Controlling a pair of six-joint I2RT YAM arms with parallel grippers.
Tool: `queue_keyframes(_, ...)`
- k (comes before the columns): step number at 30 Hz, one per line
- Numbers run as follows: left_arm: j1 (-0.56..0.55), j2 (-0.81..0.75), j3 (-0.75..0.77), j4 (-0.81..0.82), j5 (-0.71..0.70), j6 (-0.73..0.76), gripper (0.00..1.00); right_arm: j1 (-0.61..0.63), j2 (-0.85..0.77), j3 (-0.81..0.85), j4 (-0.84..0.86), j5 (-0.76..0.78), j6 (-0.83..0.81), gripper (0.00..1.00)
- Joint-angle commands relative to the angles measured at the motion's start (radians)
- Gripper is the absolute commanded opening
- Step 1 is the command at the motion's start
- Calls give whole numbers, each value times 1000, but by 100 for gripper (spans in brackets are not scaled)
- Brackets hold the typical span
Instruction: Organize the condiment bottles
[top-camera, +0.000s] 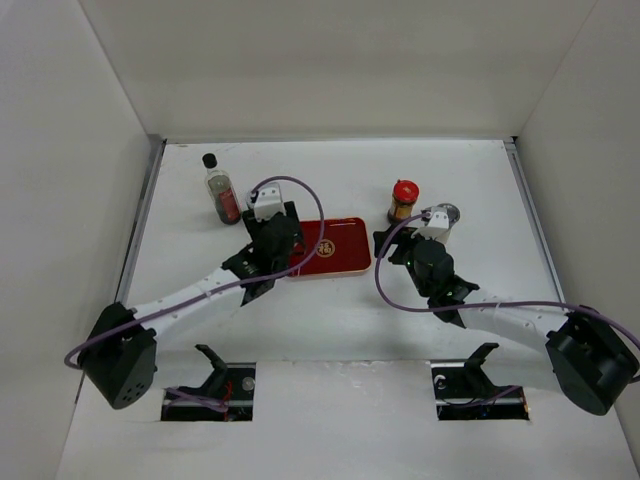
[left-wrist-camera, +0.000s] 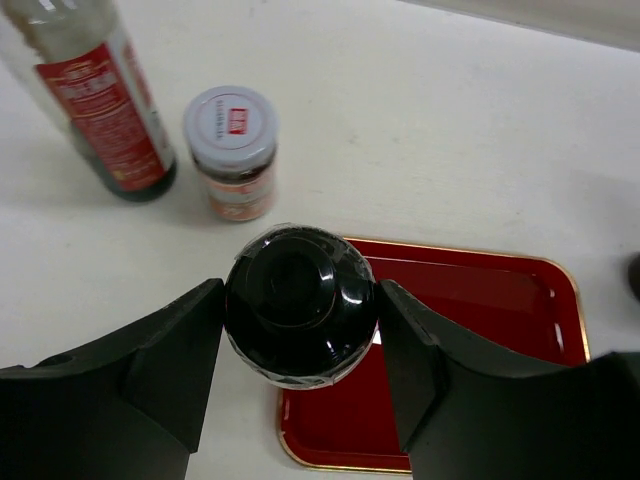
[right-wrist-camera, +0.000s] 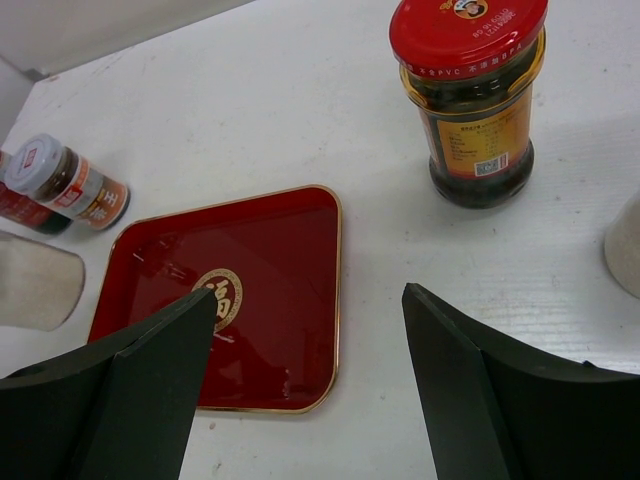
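Early stage: left claw (left-wrist-camera: 300, 335) grips the short black-capped bottle (left-wrist-camera: 298, 298) at the red tray (left-wrist-camera: 480, 300), right claw (right-wrist-camera: 310, 300) stands open and empty, red-capped jar (right-wrist-camera: 470, 100) waits on the worktop (top-camera: 330, 320).

The left gripper (left-wrist-camera: 300, 335) is filled by a short black-capped bottle (left-wrist-camera: 300, 300); beyond, passage is barred by a grey-lidded shaker jar (left-wrist-camera: 232, 150) and a tall clear bottle (left-wrist-camera: 100, 110). Open white table (left-wrist-camera: 450, 120) is left on their right.
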Motion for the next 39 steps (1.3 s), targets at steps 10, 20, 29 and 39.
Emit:
queue_keyframes(10,-57,270,219,215,28,26,32,1,-23,16,70,30,-2,81)
queue_keyframes(20,-1,289,170,230,-3,63,32,2,-27,17,70,27,-2,82)
queue_keyframes(29,29,355,142,287,14,75,38,1,-33,12,70,27,-1,82)
queue_keyframes(39,34,366,113,306,16,78,61,1,-41,11,70,27,-1,83)
